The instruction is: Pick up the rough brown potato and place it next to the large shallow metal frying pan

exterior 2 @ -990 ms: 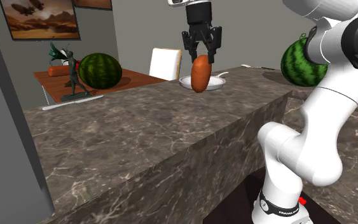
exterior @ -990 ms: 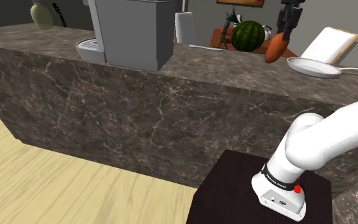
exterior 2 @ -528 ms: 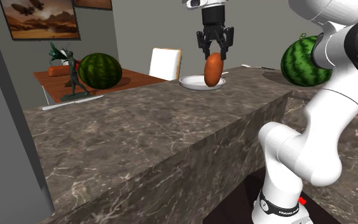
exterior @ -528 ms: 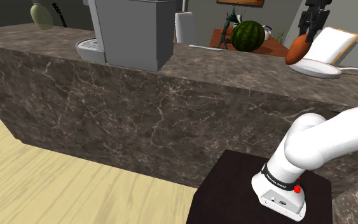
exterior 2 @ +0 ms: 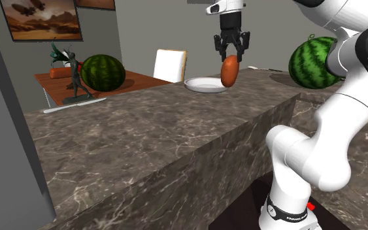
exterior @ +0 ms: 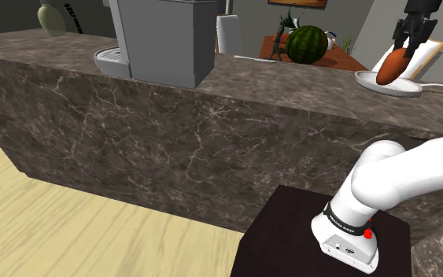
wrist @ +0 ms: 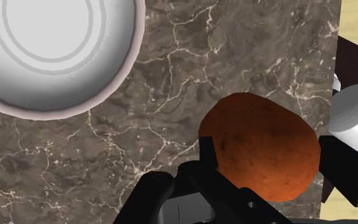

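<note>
Your claw [exterior 2: 230, 56] was clamped on the potato [exterior 2: 229, 70], 1 black finger on each side, potato hanging long end down. It looked orange-brown with a rough, speckled skin. In the wrist view the potato [wrist: 260, 146] sat between the 2 fingers over bare dark marble desk [wrist: 145, 121], near the frying pan [wrist: 44, 63] but outside its rim, with a strip of desk between them. The pan was pale grey-white, round and shallow, flat on the desk.

In the second exterior view the potato hung just to the pan's [exterior 2: 199, 84] right and appeared clear of the desk [exterior 2: 143, 124]. In the shoulder view the potato [exterior: 390, 67] overlapped the pan [exterior: 410, 88] under the claw [exterior: 403, 47]. 1 watermelon [exterior: 306, 43] stood well apart from the pan, behind the desk [exterior: 290, 86].
</note>
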Controlling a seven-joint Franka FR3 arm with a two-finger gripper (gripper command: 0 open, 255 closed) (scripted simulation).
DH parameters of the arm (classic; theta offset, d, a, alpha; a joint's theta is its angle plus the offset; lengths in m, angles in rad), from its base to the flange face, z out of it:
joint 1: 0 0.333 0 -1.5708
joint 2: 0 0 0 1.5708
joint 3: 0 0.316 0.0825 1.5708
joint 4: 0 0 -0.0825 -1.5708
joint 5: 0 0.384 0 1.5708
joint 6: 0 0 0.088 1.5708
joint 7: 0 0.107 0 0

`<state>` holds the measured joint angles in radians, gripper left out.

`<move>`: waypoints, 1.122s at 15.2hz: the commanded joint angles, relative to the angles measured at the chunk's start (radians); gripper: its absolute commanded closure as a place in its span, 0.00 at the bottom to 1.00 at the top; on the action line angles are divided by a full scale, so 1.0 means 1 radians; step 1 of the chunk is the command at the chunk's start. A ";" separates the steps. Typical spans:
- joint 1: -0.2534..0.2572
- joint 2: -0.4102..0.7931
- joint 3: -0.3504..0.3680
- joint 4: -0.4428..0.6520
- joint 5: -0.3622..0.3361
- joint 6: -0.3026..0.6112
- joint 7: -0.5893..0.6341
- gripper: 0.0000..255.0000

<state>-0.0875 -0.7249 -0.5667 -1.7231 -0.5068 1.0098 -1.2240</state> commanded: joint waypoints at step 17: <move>-0.044 -0.164 -0.029 -0.349 -0.046 0.185 0.074 1.00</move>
<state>-0.1291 -0.8823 -0.5892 -2.0483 -0.5504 1.1875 -1.1528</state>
